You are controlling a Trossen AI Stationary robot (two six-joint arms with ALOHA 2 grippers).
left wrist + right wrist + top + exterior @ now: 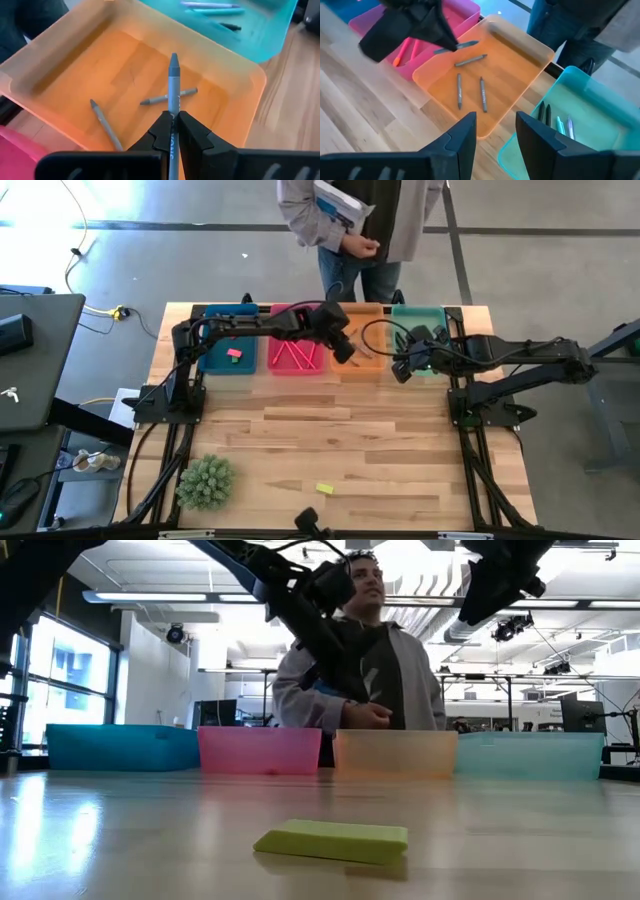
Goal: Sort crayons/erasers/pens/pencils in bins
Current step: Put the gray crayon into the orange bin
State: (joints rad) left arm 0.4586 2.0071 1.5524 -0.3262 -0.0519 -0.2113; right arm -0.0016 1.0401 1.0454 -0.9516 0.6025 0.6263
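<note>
Nearest the low camera: one yellow-green eraser, flat on the wooden table, well apart from the bins and unsorted. Far edge, side by side: blue bin holding small erasers; pink bin holding long pink-red sticks; orange bin holding grey crayons; teal bin holding pens or pencils. Left gripper: over the orange bin, jaws clamped on a grey crayon whose tip points up and away from the bin floor. Right gripper: fingers parted, nothing between them, hanging over the near rims of the orange and teal bins. Step in hand, as judged: delivery of a crayon to the orange bin. Next move calls for parting the left jaws so the crayon falls among those already there; it should land well inside the walls. Room: the bin walls are low, so lifting straight up looks clear. The two arms stand close together over adjacent bins, so care is needed there. Person stands just beyond the table's far edge. Green spiky plant sits at the near left corner.
</note>
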